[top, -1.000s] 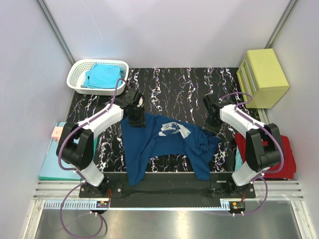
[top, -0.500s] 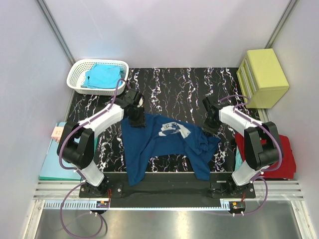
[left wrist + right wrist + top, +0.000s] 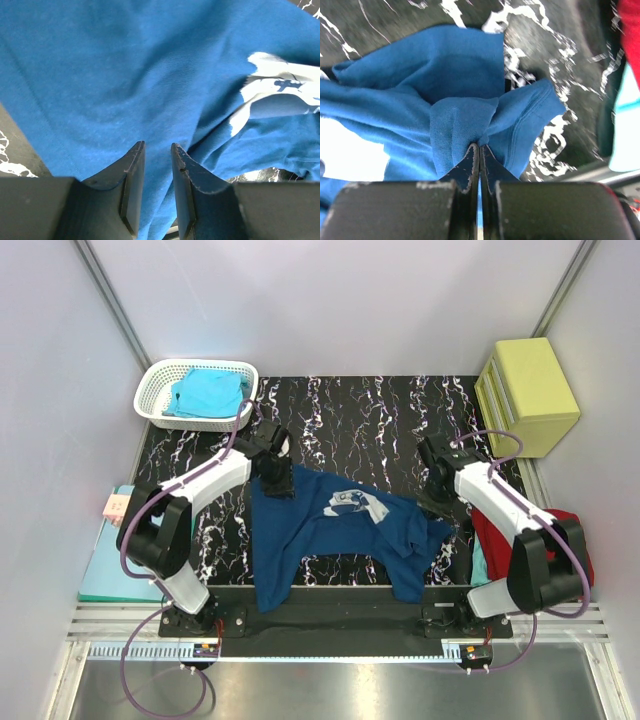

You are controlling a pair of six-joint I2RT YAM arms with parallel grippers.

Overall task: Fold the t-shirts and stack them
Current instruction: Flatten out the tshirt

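Black marble-patterned tabletop [image 3: 350, 405] is filling the middle of a pale-walled booth, and a navy blue cotton t-shirt [image 3: 310, 530] with a pale cartoon chest print [image 3: 352, 505] is lying rumpled across its near half, print side up, one end trailing to the near edge. At the far-left corner of the navy blue cotton t-shirt, the left gripper [image 3: 275, 480] is pointing down onto the cloth. Seen from its wrist, its two dark fingers [image 3: 132, 170] are standing a narrow slot apart, smooth blue fabric is showing between them, and nothing is looking bunched or nipped there. At the shirt's right end, the right gripper [image 3: 437, 498] is clamping a fold: its jaws are pressing together with only a hairline between them, and a puckered flap of blue cloth beside a stitched hem is gathering into the tips. Just right of the shirt, past that gripper, a red t-shirt [image 3: 493, 537] is lying partly under the right arm. Well beyond the shirt's far-left corner, a white plastic lattice basket [image 3: 150, 395] is holding a folded turquoise t-shirt [image 3: 205, 392]. Well off to the shirt's far right, a yellow-green boxy drawer unit [image 3: 530, 390] is sitting. Left of the shirt, off the tabletop, a flat teal clipboard [image 3: 100, 575] is lying with a small pink item [image 3: 114, 505] at its far end.
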